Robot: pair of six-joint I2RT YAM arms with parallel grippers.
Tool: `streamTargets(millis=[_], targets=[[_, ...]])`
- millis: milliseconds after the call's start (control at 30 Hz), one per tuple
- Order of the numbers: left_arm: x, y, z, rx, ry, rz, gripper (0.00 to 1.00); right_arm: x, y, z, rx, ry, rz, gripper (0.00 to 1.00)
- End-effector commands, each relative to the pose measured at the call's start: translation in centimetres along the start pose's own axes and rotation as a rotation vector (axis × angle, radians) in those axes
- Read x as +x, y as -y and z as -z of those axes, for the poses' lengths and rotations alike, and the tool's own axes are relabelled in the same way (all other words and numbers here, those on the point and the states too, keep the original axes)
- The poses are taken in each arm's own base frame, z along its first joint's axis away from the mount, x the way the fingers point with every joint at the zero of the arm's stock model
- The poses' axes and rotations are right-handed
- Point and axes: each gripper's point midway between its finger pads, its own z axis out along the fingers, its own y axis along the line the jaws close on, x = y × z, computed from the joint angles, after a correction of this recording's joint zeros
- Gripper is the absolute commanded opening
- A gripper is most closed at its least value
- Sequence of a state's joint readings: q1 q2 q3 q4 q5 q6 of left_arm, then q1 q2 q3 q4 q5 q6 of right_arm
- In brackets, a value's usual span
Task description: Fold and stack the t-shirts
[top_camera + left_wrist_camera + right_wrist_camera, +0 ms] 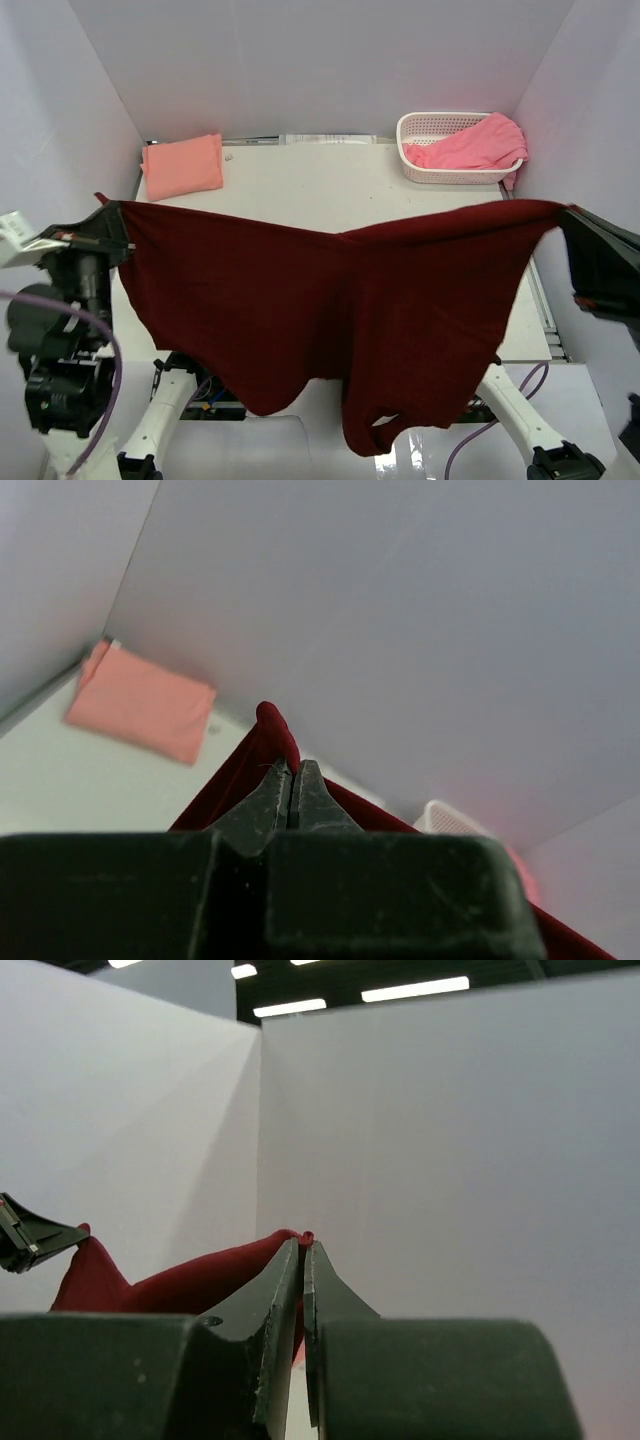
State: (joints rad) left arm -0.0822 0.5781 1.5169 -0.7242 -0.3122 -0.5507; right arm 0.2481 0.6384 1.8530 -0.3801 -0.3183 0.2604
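Maroon t-shirt (330, 310) hangs spread above the tabletop (330, 190), long axis running left to right. Left hand (121, 225) and right hand (564, 213) each stay-free clamp one upper corner, equally near.

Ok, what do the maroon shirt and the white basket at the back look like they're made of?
Maroon shirt: soft, matte cloth, probably a knit cotton. It sags in the middle and hangs in loose folds with no shine.
Basket: looks like stiff white plastic with a faint sheen. Its wall is a regular moulded lattice that holds its shape.
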Motion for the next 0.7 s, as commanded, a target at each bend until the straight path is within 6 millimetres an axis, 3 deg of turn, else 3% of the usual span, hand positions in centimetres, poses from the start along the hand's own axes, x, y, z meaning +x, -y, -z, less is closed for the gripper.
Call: streamTargets(millis=[0,33,100,133,167,200,233,267,333,367,400,433,533,567,600,633,667], targets=[[5.9,-4.5,-2.0,-0.17,-0.123,-0.059,0.0,7.1,4.5,-1.9,0.164,-0.145,-0.12,0.08],[8.7,-6.0,-2.6,-0.209,-0.184,-0.08,0.0,9.3,5.5,-2.0,0.205,-0.199,-0.149,0.08],[11.7,-7.2,-3.2,-0.239,-0.254,-0.085,0.0,14.0,7.2,-2.3,0.273,-0.304,-0.232,0.08],[13.3,-7.8,-3.5,-0.254,-0.296,-0.093,0.0,18.0,8.1,-1.9,0.31,-0.399,-0.275,0.08],[16.5,-9.2,-4.0,-0.29,-0.379,-0.111,0.0,20.4,8.6,-1.7,0.33,-0.454,-0.305,0.08],[18.2,-9.8,-4.3,-0.307,-0.414,-0.1,0.0,23.2,9.2,-1.7,0.351,-0.514,-0.35,0.08],[21.2,-11.2,-4.1,-0.333,-0.489,-0.111,0.0,27.1,9.5,-0.8,0.368,-0.597,-0.391,0.08],[23.3,-12.2,-4.4,-0.359,-0.542,-0.123,0.0,29.7,9.8,-0.6,0.377,-0.651,-0.425,0.08],[26.2,-13.2,-4.8,-0.369,-0.599,-0.128,0.0,34.9,9.7,1.1,0.391,-0.763,-0.506,0.08],[29.1,-14.9,-4.6,-0.412,-0.673,-0.151,0.0,37.3,9.9,1.3,0.396,-0.809,-0.533,0.08],[30.3,-15.4,-4.9,-0.42,-0.694,-0.156,0.0,39.1,9.9,1.8,0.403,-0.853,-0.555,0.08],[31.9,-16.1,-4.7,-0.434,-0.741,-0.166,0.0,42.3,10.3,2.8,0.425,-0.938,-0.585,0.08],[36.3,-18.0,-5.3,-0.487,-0.863,-0.187,0.0,46.7,10.6,3.7,0.421,-1.054,-0.612,0.08],[37.2,-17.9,-5.9,-0.482,-0.881,-0.178,0.0,49.4,11.1,4.2,0.428,-1.127,-0.616,0.08],[39.1,-18.9,-5.9,-0.517,-0.938,-0.189,0.0,50.7,11.4,4.4,0.43,-1.154,-0.618,0.08],[39.8,-19.1,-6.2,-0.536,-0.95,-0.181,0.0,52.9,11.7,4.5,0.42,-1.198,-0.625,0.08],[40.4,-19.2,-7.0,-0.534,-0.943,-0.174,0.0,53.7,12.0,4.3,0.412,-1.205,-0.622,0.08]])
